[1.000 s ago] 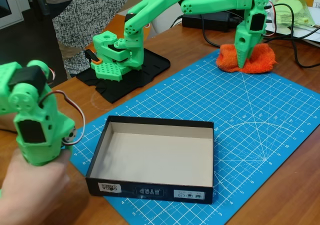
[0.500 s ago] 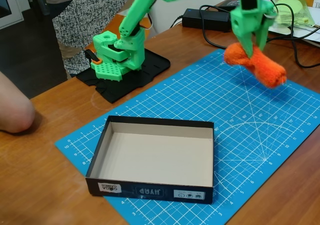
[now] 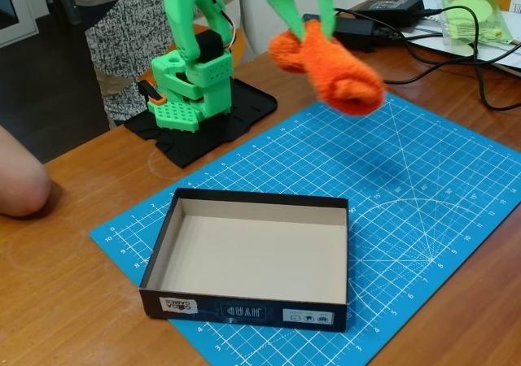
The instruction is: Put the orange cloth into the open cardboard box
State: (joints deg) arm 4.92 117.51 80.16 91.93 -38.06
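The orange cloth [image 3: 330,67] hangs in the air above the far part of the blue cutting mat, drooping down to the right. My green gripper [image 3: 303,26] comes down from the top edge and is shut on the cloth's upper left end. The open cardboard box [image 3: 160,256], black outside and beige inside, lies on the mat near the front, well below and to the left of the cloth. Nothing lies inside it.
The arm's green base [image 3: 193,85] stands on a black plate at the back left. Black cables and a power brick [image 3: 391,12] lie at the back right beside a pale green bagged item [image 3: 476,16]. A person's arm [image 3: 20,183] rests at the left edge.
The gripper closed on the cloth at the mat's far right, lifted it off the mat, and has carried it leftward and higher. The arm has swung upright.
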